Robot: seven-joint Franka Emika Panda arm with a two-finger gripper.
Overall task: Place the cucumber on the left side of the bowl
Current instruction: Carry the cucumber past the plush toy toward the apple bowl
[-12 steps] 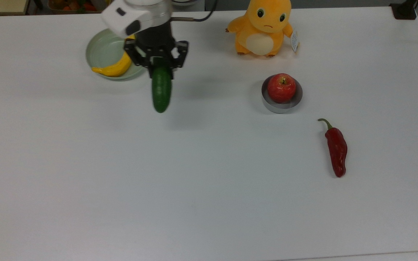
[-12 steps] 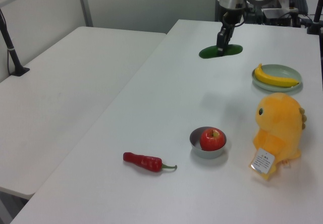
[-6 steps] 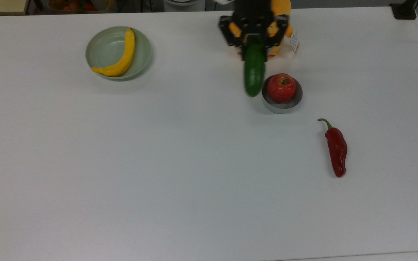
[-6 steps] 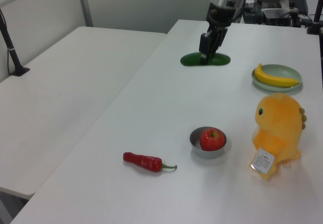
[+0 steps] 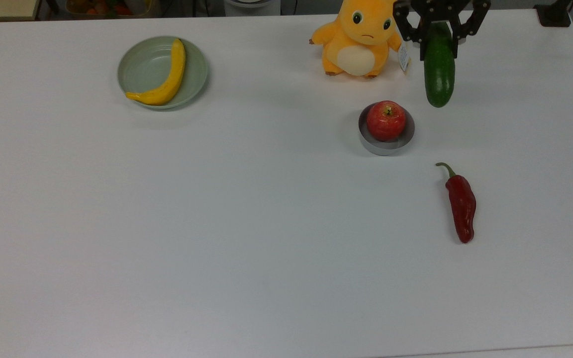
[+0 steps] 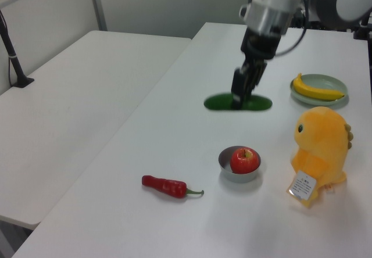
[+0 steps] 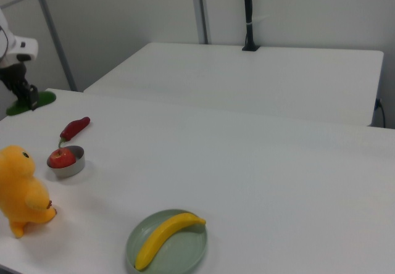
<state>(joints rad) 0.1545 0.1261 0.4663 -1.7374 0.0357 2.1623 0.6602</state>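
My gripper (image 5: 438, 32) is shut on the middle of the dark green cucumber (image 5: 439, 74) and holds it above the table. In the top view the cucumber hangs to the upper right of the small silver bowl (image 5: 383, 147), just right of the plush toy. The bowl holds a red apple (image 5: 386, 120). In the left view the gripper (image 6: 240, 95) carries the cucumber (image 6: 224, 102) level, beyond the bowl (image 6: 235, 178). In the right view the cucumber (image 7: 31, 103) and gripper (image 7: 24, 94) are at the far left, behind the bowl (image 7: 71, 168).
An orange plush toy (image 5: 358, 40) stands close to the gripper in the top view. A red chili (image 5: 461, 205) lies below and right of the bowl. A pale green dish (image 5: 142, 74) with a banana (image 5: 164, 79) sits at the top view's upper left.
The gripper carried the cucumber from beside the green dish rightward in the top view, past the plush toy, to a spot up and right of the bowl.
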